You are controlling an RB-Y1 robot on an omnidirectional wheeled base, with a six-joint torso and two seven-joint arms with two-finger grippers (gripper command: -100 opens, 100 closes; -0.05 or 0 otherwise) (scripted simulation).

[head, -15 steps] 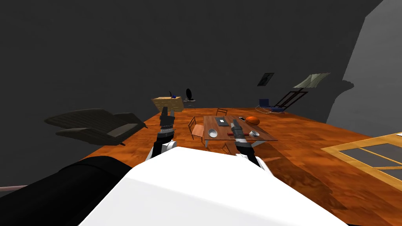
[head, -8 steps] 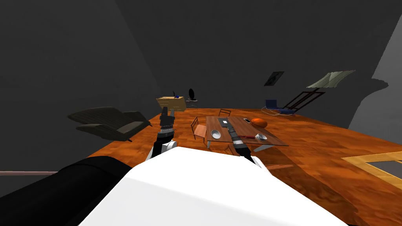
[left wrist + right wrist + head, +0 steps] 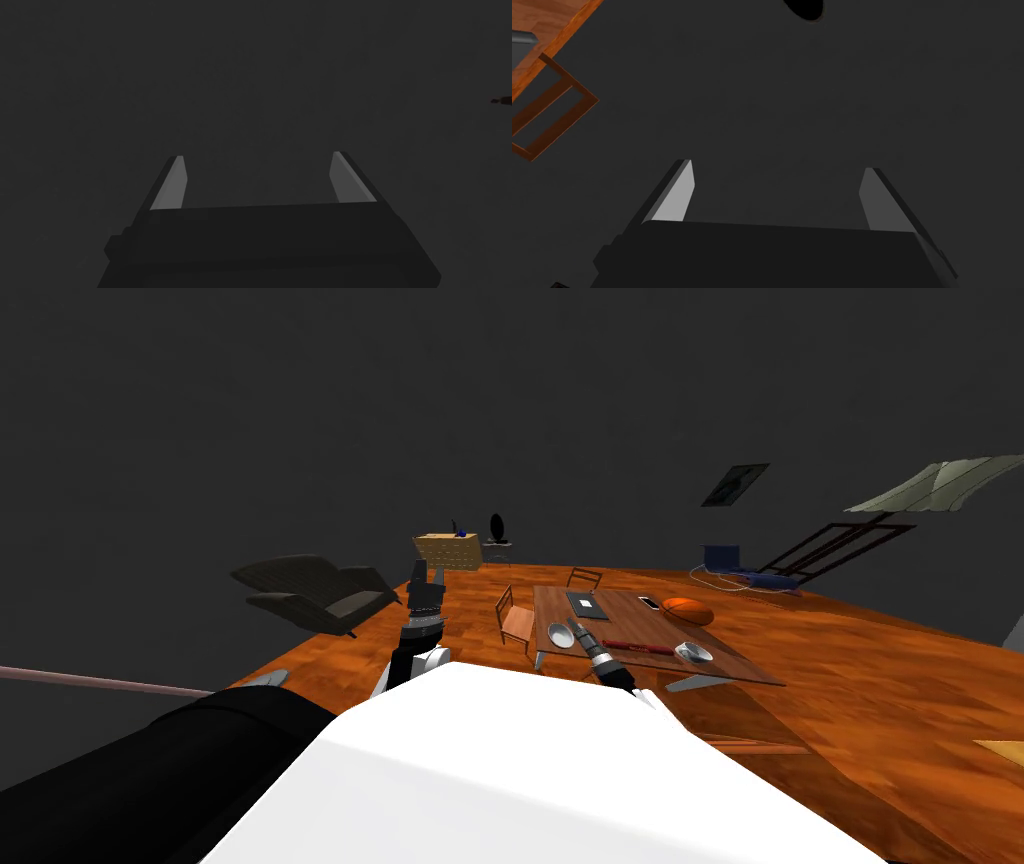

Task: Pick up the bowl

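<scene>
Bowl (image 3: 561, 635) on table (image 3: 630, 623), seemingly beside right claw (image 3: 777, 166).

Dark grey walls (image 3: 500, 408) enclose an orange-brown wood floor (image 3: 850, 668). A dark sofa (image 3: 310, 593) sits left (well apart from the rest); a chair (image 3: 515, 623) stands beside the wooden table (image 3: 620, 624), a pale cabinet (image 3: 448, 552) farther back.

The head view looks forward, about level, from well back; the table (image 3: 625, 623) sits small at centre right. The left wrist view looks past the left gripper (image 3: 256, 177) at a dark wall. The right wrist view, past the right gripper (image 3: 777, 192), shares the orange floor (image 3: 547, 40) at upper left.
</scene>
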